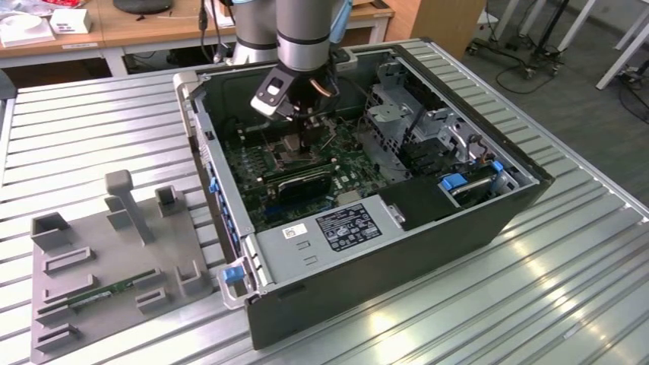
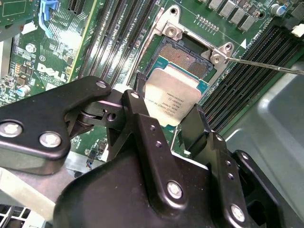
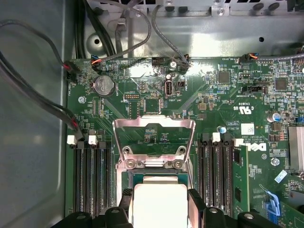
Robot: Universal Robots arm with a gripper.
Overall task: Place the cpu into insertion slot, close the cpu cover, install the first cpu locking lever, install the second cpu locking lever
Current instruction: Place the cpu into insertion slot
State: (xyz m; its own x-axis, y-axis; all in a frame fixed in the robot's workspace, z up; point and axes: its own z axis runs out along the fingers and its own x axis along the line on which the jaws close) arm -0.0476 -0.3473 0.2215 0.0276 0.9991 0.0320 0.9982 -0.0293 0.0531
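Exterior view, upper centre: gripper (image 1: 292, 114). Second wrist view: clenched on cpu (image 2: 175, 95) over slot (image 2: 187, 61). First wrist view: cover (image 3: 154, 124) open.

Silver cpu (image 2: 173, 102) above insertion slot (image 2: 184, 57), cpu cover (image 3: 154, 124) hinged open

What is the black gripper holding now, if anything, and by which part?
It holds the small flat square silver cpu, clamped at two opposite edges between the gripper's black fingers, above the insertion slot.
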